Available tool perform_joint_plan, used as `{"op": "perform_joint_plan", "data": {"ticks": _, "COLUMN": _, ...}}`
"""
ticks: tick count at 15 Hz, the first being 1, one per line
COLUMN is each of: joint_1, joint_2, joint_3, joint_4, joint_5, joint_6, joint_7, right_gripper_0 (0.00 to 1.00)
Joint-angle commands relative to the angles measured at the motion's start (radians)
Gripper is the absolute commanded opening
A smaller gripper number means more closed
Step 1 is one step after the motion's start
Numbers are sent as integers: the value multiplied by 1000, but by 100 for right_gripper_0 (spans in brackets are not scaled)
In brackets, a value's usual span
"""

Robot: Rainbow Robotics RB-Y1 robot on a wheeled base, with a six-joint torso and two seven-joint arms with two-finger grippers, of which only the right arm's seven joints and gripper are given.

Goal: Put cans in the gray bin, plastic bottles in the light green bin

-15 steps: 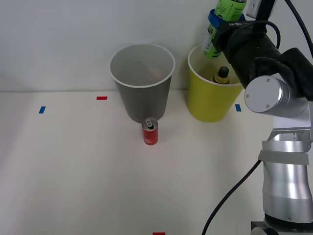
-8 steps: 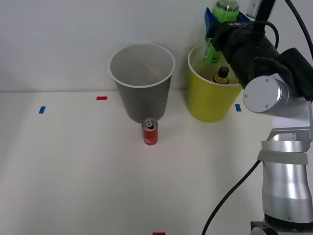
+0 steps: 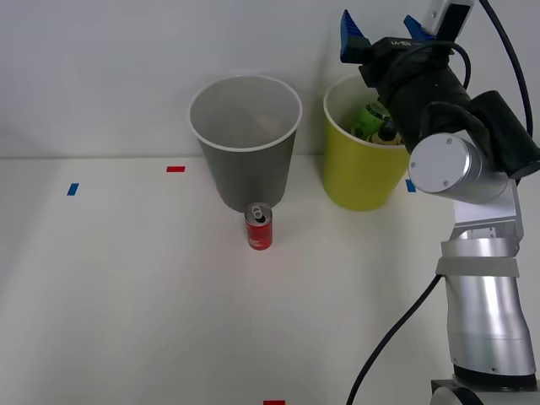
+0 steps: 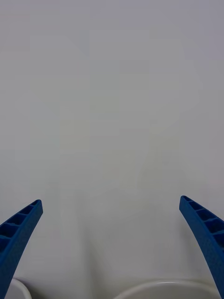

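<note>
A short red can (image 3: pixel 259 227) stands upright on the table just in front of the gray bin (image 3: pixel 245 143). To its right stands the light green bin (image 3: pixel 364 169); a green plastic bottle (image 3: pixel 369 118) lies inside it beside a dark-capped one (image 3: pixel 389 132). My right gripper (image 3: pixel 381 30) hangs open above the light green bin's rim, with nothing between its blue fingers (image 4: pixel 18 233). The wrist view faces the pale wall, with a white bin rim (image 4: pixel 163 288) at the frame's edge.
Small tape marks lie on the white table: blue (image 3: pixel 72 189), red (image 3: pixel 175 169), another red (image 3: pixel 274 403) at the front edge. The wall stands close behind both bins. My right arm (image 3: pixel 481 253) rises at the table's right side.
The gripper opened and let go of the green bottle, which dropped into the light green bin. The gripper stayed above the bin; the can did not move.
</note>
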Motion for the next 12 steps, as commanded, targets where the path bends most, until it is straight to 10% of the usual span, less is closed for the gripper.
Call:
{"op": "perform_joint_plan", "data": {"ticks": 1, "joint_1": 0, "joint_2": -8, "joint_3": 3, "joint_4": -7, "joint_5": -32, "joint_6": 1, "joint_7": 6, "right_gripper_0": 100}}
{"op": "perform_joint_plan", "data": {"ticks": 12, "joint_1": 169, "joint_2": -12, "joint_3": 44, "joint_4": -249, "joint_5": -31, "joint_6": 197, "joint_7": -15, "right_gripper_0": 100}}
